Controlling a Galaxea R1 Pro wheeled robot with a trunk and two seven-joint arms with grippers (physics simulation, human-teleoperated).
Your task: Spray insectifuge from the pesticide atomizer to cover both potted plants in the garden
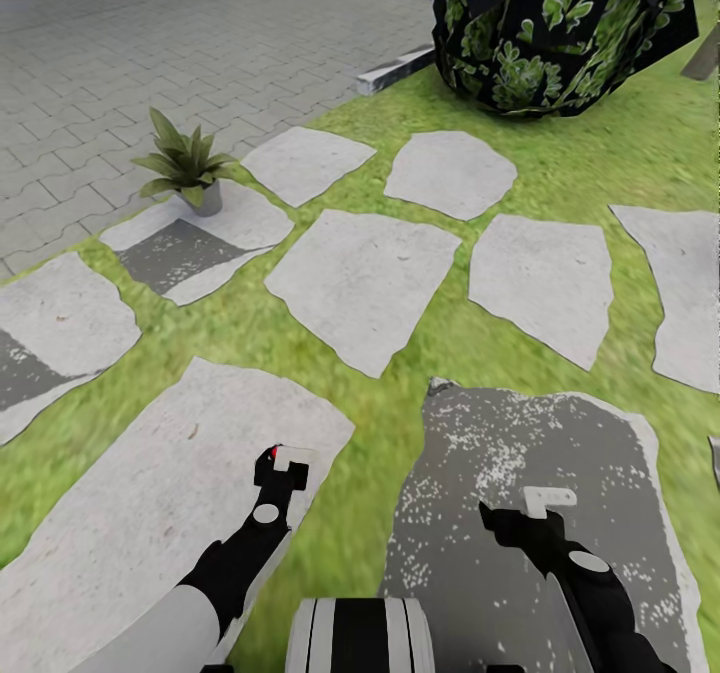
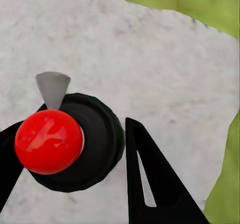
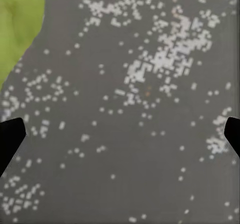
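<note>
My left gripper (image 1: 278, 471) is shut on the pesticide atomizer (image 1: 291, 458), held low over a pale stepping stone (image 1: 150, 513). In the left wrist view I look down on the atomizer (image 2: 50, 141): a round red cap, a dark green round body and a pale grey nozzle, with a black finger (image 2: 150, 184) on each side. One potted plant (image 1: 186, 161), an olive rosette in a small grey pot, stands on a stone at the far left, well ahead of the gripper. My right gripper (image 1: 537, 513) hangs open and empty over a dark speckled stone (image 3: 130, 99). The second potted plant is out of view.
Irregular grey stepping stones (image 1: 365, 278) lie across the green lawn (image 1: 455, 338). A big dark round bush (image 1: 560, 28) stands at the back right. Grey paving (image 1: 120, 43) stretches behind the plant, edged by a kerb (image 1: 395, 68).
</note>
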